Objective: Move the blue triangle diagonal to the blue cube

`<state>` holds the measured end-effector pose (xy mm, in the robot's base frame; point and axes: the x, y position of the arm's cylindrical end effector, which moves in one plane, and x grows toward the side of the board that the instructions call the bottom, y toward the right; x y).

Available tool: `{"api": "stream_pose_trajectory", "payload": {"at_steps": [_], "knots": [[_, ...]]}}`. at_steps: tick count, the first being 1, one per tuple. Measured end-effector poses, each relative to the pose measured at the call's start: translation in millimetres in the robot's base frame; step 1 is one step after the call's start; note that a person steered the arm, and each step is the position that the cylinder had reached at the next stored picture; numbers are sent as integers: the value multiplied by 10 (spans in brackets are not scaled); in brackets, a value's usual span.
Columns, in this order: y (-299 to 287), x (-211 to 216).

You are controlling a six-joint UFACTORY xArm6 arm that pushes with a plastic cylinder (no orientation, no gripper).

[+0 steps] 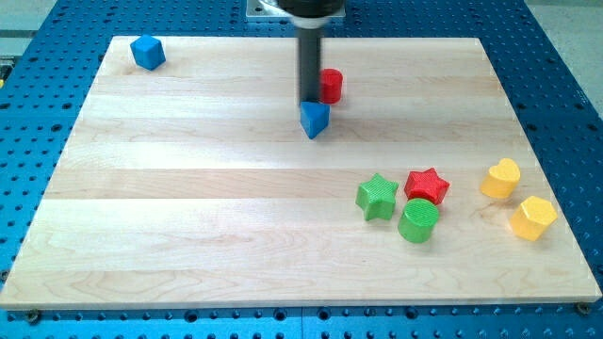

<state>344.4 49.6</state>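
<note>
**Spotter:** Where's your target?

**Me:** The blue triangle (315,119) sits up near the top of the wooden board (188,226), a little right of centre. My tip (310,101) is touching it, or as good as, at its 12 o'clock edge. The red block (331,86) is just beside the rod, at about 1 o'clock from the triangle. The blue cube (148,52) is well apart, far out at 10 o'clock in the board's top left corner.

**Spotter:** How will it behave when you push?

**Me:** I'd judge it light and rigid, sliding easily on smooth wood. With its slanted faces, an off-centre push would likely spin it away. There's no taking hold here: I have no fingers to open or close, just a plain rod. So I'd want to come round to a flat face on its 3 o'clock side and shove through its middle toward 10 o'clock.

**Spotter:** Anything you can't make out?

**Me:** The rod covers part of the red block, so I can't tell its shape. I can't confirm real contact between tip and triangle either. The arm is cut off at the view's top. The green star (377,197), red star (426,185), green cylinder (417,221) and two yellow blocks (500,178) (532,217) cluster out around 4 o'clock, clear of my path.
</note>
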Motion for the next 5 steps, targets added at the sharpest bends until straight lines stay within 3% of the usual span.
{"api": "stream_pose_trajectory", "payload": {"at_steps": [1, 2, 3, 5], "knots": [[367, 385], [-239, 496], [-1220, 429], [-1302, 431]]}}
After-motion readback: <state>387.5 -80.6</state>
